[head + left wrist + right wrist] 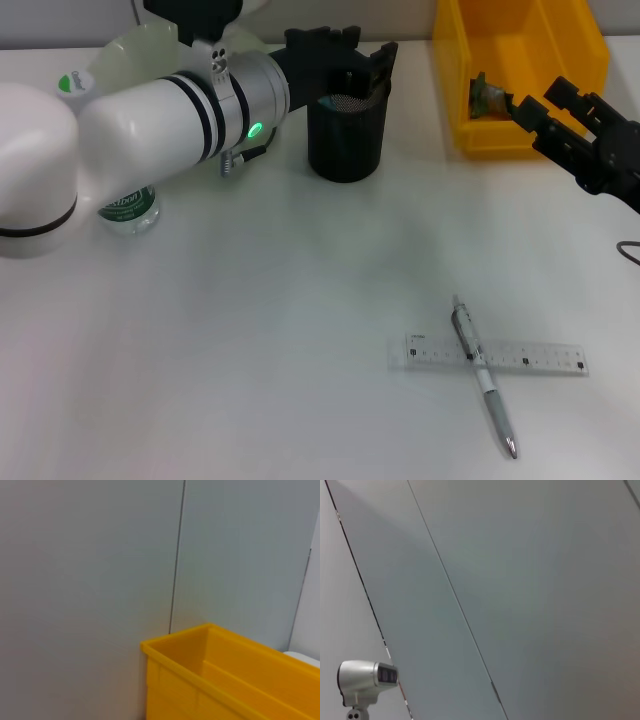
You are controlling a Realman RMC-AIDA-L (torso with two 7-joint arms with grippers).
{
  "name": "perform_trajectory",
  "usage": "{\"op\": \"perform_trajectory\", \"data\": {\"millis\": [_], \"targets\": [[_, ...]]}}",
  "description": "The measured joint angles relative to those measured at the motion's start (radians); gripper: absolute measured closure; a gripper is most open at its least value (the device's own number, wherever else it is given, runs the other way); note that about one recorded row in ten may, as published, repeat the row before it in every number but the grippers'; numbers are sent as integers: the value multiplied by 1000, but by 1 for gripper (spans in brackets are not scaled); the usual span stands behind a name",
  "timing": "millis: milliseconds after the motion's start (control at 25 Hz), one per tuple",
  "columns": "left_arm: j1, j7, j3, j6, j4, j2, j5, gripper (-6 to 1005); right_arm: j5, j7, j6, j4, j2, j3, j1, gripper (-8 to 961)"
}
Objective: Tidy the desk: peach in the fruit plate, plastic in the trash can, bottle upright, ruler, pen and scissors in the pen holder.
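White desk (250,350) fills our head view. With the pen holder (346,135) as landmark, our left gripper (362,62) hangs right over its rim; its fingers stand about half open. Well off toward the robot's right, our right gripper (505,100) is part open beside a scrap of plastic (487,97) in the yellow trash can (520,75). Nearer us, pen (482,372) lies across ruler (495,355), long axis pointing roughly away; our right arm is nearer. Left wrist view: only the bin and wall. Right wrist view: wall, a mounted camera (367,680).
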Motion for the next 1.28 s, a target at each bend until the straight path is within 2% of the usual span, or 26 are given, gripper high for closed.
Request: {"op": "perform_trajectory", "data": {"millis": [160,280,360,440,480,520,560,600,640,680,720,800,840,880,920,960,1000,1040,1160,1200,1240,1280], "targets": [[6,0,-5,2,9,0,-1,532,0,0,-5,3,0,0,0,309],[56,1,-25,67,99,3,-3,532,0,1,-7,0,0,0,-1,309],[56,1,-25,67,99,3,-3,532,0,3,-8,-1,0,0,-2,310],[113,17,-85,190,177,5,-4,532,0,5,-14,-4,-2,0,-3,310],[113,17,-85,190,177,5,-4,532,-1,7,-20,-6,-4,0,-4,310],[166,37,-205,429,218,7,-23,533,-15,13,-34,-13,-12,3,-5,311],[166,37,-205,429,218,7,-23,533,-15,13,-34,-13,-12,3,-5,311],[185,51,-285,571,206,7,-55,533,-53,37,-50,-39,-24,9,-8,311],[185,51,-285,571,206,7,-55,533,-53,37,-50,-39,-24,9,-8,311],[197,71,-337,658,186,8,-89,533,-103,84,-60,-87,-39,12,-15,311],[205,93,-370,718,165,8,-123,533,-103,84,-60,-87,-39,12,-15,312],[221,156,-450,857,107,9,-196,532,-238,215,-90,-215,-61,58,-25,312],[221,156,-450,857,107,9,-196,532,-238,215,-90,-215,-61,58,-25,312],[230,230,-542,1036,22,11,-250,531,-398,328,-132,-334,-66,127,-23,312],[230,243,-566,1082,-3,12,-254,531,-398,328,-132,-334,-66,127,-23,313],[231,256,-603,1143,-40,13,-254,462,-490,398,-162,-410,-67,167,-15,313],[232,279,-668,1239,-108,14,-253,392,-618,521,-212,-539,-67,213,5,313],[232,279,-668,1239,-108,14,-253,369,-618,521,-212,-539,-67,213,5,313],[243,331,-713,1352,-175,18,-245,299,-768,686,-291,-711,-75,233,57,314],[261,386,-719,1414,-189,22,-221,276,-849,777,-353,-791,-84,233,113,314],[261,386,-719,1414,-189,22,-221,276,-849,777,-353,-791,-84,233,113,314],[285,442,-719,1462,-186,28,-165,276,-923,845,-409,-830,-94,230,178,314]]}}
